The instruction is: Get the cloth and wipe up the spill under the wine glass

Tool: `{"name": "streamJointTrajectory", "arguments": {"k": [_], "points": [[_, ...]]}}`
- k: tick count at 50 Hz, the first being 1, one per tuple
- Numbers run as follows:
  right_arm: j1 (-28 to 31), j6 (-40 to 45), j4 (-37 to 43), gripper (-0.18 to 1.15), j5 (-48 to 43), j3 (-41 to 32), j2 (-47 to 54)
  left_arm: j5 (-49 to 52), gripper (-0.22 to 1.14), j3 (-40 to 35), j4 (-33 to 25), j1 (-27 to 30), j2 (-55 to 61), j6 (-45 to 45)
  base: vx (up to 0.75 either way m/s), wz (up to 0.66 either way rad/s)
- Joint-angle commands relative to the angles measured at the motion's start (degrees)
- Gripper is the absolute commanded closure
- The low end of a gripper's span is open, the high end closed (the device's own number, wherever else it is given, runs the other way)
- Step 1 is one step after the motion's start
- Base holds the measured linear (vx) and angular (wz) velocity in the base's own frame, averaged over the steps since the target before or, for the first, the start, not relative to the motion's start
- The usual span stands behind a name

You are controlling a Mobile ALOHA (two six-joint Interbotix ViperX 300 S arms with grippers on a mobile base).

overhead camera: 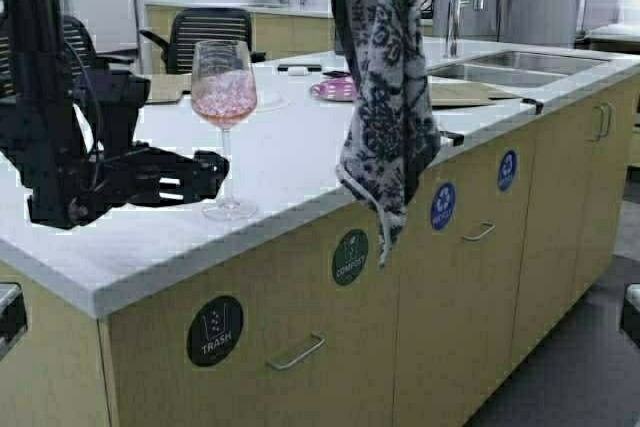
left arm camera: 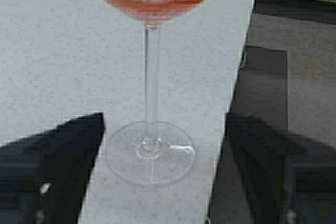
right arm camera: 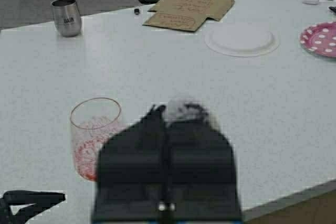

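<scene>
A: How far along is it?

B: Partway, I'd judge. The cloth [overhead camera: 385, 97] is already fetched: it hangs limp from above, to the right of the wine glass [overhead camera: 224, 127] and over the desk [overhead camera: 300, 162] edge. The right end effector [right arm camera: 167, 109] is pinched tight on a bunch of it, as the right wrist view shows. No wiping has begun.

A: And the glass?

B: It stands upright on the desk near the front edge. The left end effector [overhead camera: 215, 179] sits low, just left of the foot, spread wide with a finger on each side of the stem and not touching it. Lifting the glass and wiping beneath are left. I can't make out the spill itself.

A: Counts?

B: One wine glass, one cloth, two end effectors. Beyond the glass: one steel cup [right arm camera: 66, 17], one white plate [right arm camera: 241, 39], one pink dotted plate [right arm camera: 320, 39], two cardboard pieces [right arm camera: 189, 10].
</scene>
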Motion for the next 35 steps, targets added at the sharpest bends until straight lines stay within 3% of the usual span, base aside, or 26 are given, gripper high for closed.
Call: {"name": "streamJointTrajectory", "arguments": {"k": [1, 35], "points": [[0.18, 0.00, 0.09, 0.90, -0.70, -0.70, -0.53, -0.62, -0.09, -1.67, 0.53, -0.26, 0.35, -0.26, 0.10, 0.02], [0.18, -0.09, 0.09, 0.90, -0.70, -0.70, 2.11, -0.09, -0.09, -15.03, 4.57, -3.78, 5.71, -1.14, 0.08, 0.02]]}}
